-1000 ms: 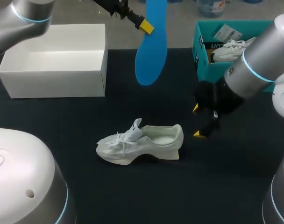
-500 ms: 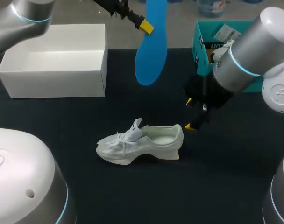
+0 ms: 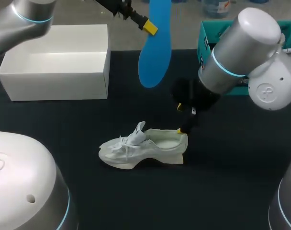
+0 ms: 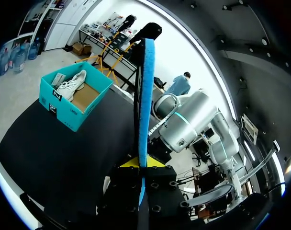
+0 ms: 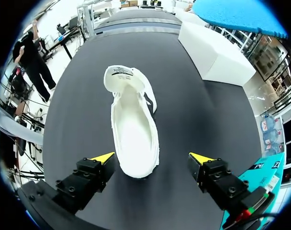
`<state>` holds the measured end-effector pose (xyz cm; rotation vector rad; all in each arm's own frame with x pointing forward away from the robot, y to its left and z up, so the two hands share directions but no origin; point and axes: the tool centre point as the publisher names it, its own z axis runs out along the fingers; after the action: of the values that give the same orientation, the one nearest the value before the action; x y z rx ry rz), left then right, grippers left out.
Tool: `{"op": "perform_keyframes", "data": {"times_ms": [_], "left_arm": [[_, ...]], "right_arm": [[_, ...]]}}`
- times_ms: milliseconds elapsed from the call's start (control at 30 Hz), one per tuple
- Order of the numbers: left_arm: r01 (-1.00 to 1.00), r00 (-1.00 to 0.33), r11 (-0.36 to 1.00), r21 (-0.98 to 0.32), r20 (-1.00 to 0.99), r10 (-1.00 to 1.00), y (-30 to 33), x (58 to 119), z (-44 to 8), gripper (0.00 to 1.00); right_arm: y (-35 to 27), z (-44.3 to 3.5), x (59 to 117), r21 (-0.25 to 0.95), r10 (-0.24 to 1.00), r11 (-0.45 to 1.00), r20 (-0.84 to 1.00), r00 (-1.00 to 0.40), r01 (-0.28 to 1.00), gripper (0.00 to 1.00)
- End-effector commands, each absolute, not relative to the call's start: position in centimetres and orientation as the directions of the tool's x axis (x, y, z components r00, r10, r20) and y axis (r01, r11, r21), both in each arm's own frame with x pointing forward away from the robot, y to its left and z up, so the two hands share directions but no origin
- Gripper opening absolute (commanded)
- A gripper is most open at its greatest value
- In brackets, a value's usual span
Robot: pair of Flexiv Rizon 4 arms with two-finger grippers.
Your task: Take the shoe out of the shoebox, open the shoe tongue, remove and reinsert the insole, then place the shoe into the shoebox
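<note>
A white shoe (image 3: 143,148) lies on its sole on the black table, toe to the left; in the right wrist view the shoe (image 5: 133,120) shows an empty inside. My right gripper (image 3: 182,119) hangs open just above its heel, and the heel sits between the spread fingers of the right gripper (image 5: 152,158) without touching them. High over the table's far side my left gripper (image 3: 149,26) is shut on a blue insole (image 3: 155,48), which hangs down from it. Seen from the left wrist, the insole (image 4: 145,91) stands edge-on out of the left gripper (image 4: 141,165).
A white open box (image 3: 54,62) stands at the back left. A teal shoebox (image 4: 73,98) holding another white shoe (image 4: 71,86) stands at the back right, partly behind my right arm (image 3: 236,52).
My right arm has swung left from beside the teal box to the shoe's heel, its gripper still open. The left arm and the insole have not moved.
</note>
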<state>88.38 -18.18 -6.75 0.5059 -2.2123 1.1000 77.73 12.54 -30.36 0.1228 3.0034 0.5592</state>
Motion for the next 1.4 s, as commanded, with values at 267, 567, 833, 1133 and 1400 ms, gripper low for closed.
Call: {"op": "perform_keyframes", "data": {"times_ms": [267, 567, 833, 1133, 1400], "left_arm": [[-0.572, -0.741, 0.583, -0.578, 0.668, -0.065, -18.2, 88.4, -6.8, 0.0], [-0.572, -0.741, 0.583, -0.578, 0.668, -0.065, -18.2, 88.4, -6.8, 0.0], [-0.572, -0.741, 0.583, -0.578, 0.668, -0.065, -18.2, 88.4, -6.8, 0.0], [-0.572, -0.741, 0.583, -0.578, 0.668, -0.065, -18.2, 88.4, -6.8, 0.0], [-0.572, -0.741, 0.583, -0.578, 0.668, -0.065, -18.2, 88.4, -6.8, 0.0]], "right_arm": [[14.9, -33.4, 78.1, 0.345, 0.106, 0.934, -0.023, -0.994, 0.091, 1.0], [15.2, -35.6, 77.7, 0.344, 0.102, 0.934, 0.004, -0.995, 0.097, 1.0], [15.5, -37.5, 78.0, 0.352, 0.077, 0.932, 0.034, -0.996, 0.084, 1.0], [15.3, -38.4, 78.3, 0.369, 0.06, 0.927, 0.046, -0.997, 0.073, 0.25], [15.0, -39.0, 78.1, 0.381, 0.054, 0.922, 0.054, -0.997, 0.07, 0.0]]}}
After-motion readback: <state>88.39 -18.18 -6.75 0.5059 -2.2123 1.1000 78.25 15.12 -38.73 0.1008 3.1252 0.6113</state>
